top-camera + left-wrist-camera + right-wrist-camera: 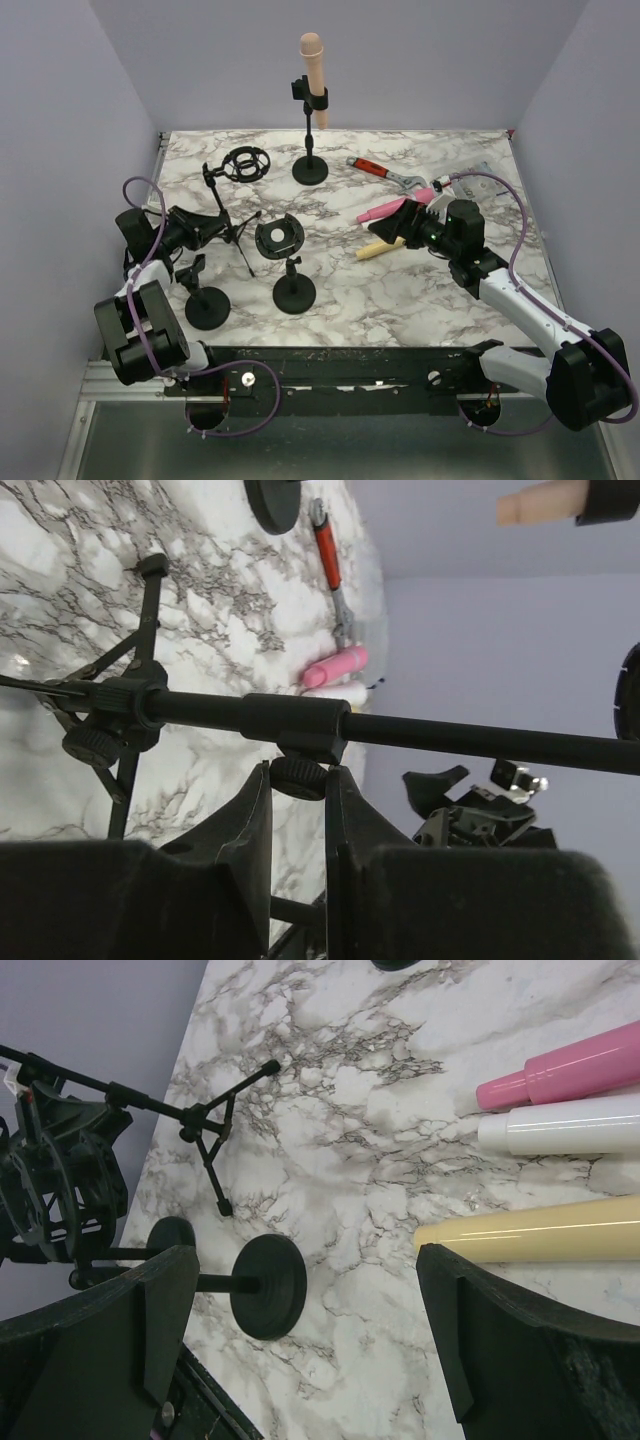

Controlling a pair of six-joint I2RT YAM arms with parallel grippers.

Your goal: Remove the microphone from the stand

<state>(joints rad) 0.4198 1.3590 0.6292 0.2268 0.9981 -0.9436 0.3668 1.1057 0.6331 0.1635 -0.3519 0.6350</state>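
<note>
A robotics lab cell: marble-patterned table boxed by plain lilac walls, robot arms bolted at its edge.

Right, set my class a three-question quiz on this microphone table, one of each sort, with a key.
1. True or false: the right hand is open and holds nothing.
2. Which one is clipped in the upright stand at the back of the table? A pink microphone, B peach microphone, C white microphone.
3. Fill the gap: the left hand is closed on the knob on the pole of the ___ stand.

Key: 1 true. 2 B. 3 tripod: it grips the tripod stand.
</note>
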